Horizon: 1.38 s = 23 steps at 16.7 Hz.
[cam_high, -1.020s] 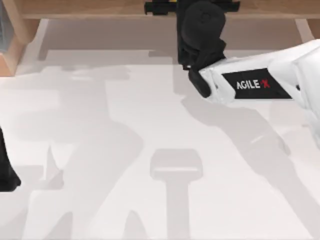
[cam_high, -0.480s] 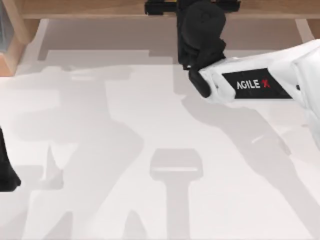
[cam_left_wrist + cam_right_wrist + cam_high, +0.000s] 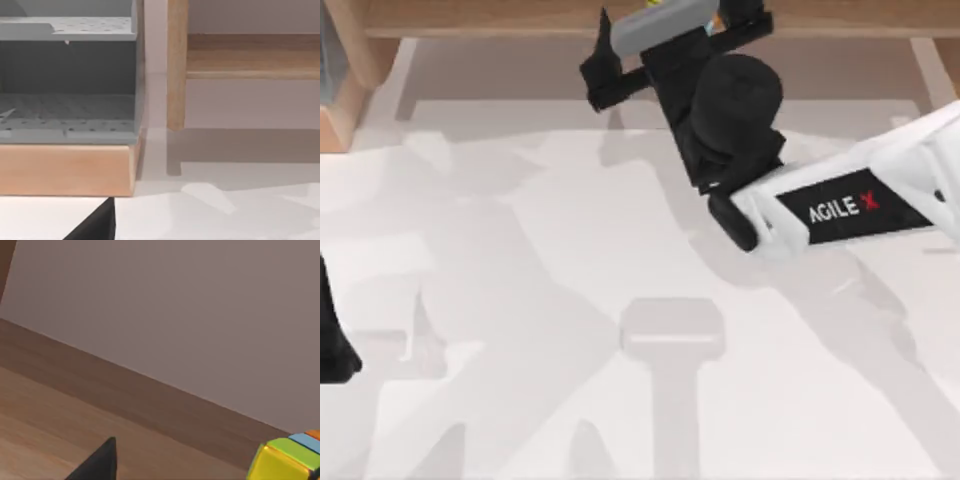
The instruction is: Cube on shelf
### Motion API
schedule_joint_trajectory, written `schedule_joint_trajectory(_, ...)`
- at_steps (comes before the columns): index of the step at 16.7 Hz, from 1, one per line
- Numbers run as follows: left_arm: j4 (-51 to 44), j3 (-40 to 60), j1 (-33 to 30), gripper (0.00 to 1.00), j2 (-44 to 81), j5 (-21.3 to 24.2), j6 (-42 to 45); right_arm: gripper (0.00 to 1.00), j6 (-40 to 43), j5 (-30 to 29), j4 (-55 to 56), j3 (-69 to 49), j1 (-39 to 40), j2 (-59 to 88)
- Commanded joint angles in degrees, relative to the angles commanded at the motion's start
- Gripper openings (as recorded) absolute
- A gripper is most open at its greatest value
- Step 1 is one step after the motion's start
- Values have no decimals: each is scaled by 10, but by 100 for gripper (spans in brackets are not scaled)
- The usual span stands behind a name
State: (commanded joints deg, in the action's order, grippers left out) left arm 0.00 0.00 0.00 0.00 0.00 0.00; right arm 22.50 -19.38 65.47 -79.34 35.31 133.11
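At twelve o'clock, over the shelf (image 3: 470, 15), the right gripper (image 3: 665, 20) hangs beside the cube (image 3: 287, 460); grip state unclear; left arm parked at nine.

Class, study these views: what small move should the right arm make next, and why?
Probably draw the right gripper back from the shelf toward the table's middle. The cube appears to rest on the shelf board in the right wrist view, so placing looks done. The left arm sits parked at the table's left edge.
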Motion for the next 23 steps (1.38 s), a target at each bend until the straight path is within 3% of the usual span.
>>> schedule_joint_trajectory(5, 0, 0, 0, 100, 0, 0, 0, 100, 268, 244, 95, 273, -68, -101)
schedule_joint_trajectory(8, 0, 0, 0, 100, 0, 0, 0, 100, 438, 393, 151, 429, -172, -156)
schedule_joint_trajectory(11, 0, 0, 0, 100, 0, 0, 0, 100, 562, 499, 204, 539, -322, -187)
schedule_joint_trajectory(17, 0, 0, 0, 100, 0, 0, 0, 100, 668, 605, 272, 615, -641, -201)
schedule_joint_trajectory(20, 0, 0, 0, 100, 0, 0, 0, 100, 670, 610, 275, 583, -734, -185)
schedule_joint_trajectory(23, 0, 0, 0, 100, 0, 0, 0, 100, 665, 603, 271, 547, -778, -167)
